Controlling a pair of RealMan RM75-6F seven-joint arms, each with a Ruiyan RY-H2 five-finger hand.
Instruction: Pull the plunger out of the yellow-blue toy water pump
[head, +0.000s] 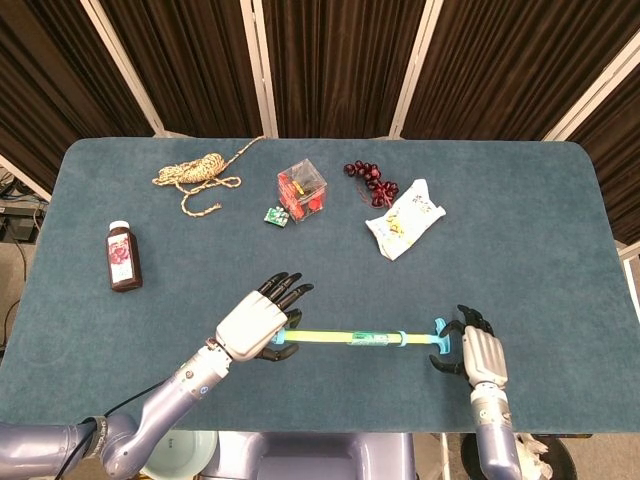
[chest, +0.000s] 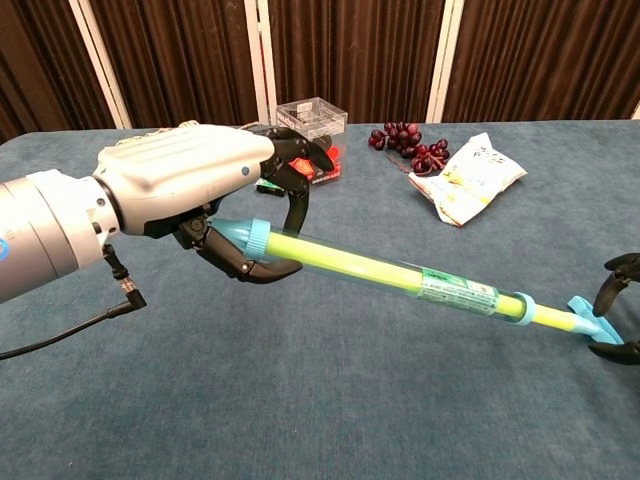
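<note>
Right hand closing in on the pump's handle

Head view: the toy pump (head: 350, 339) lies lengthwise across the lower middle of the table (head: 560, 240), nozzle toward frame left inside the left hand (head: 252, 327), whose fingers curl around it; the right hand (head: 478, 352) cups the blue T-handle (head: 440, 335), fingers apart.
Chest view: the barrel slants toward lower right. Judged next: clamp the handle, then pull along that axis.
</note>
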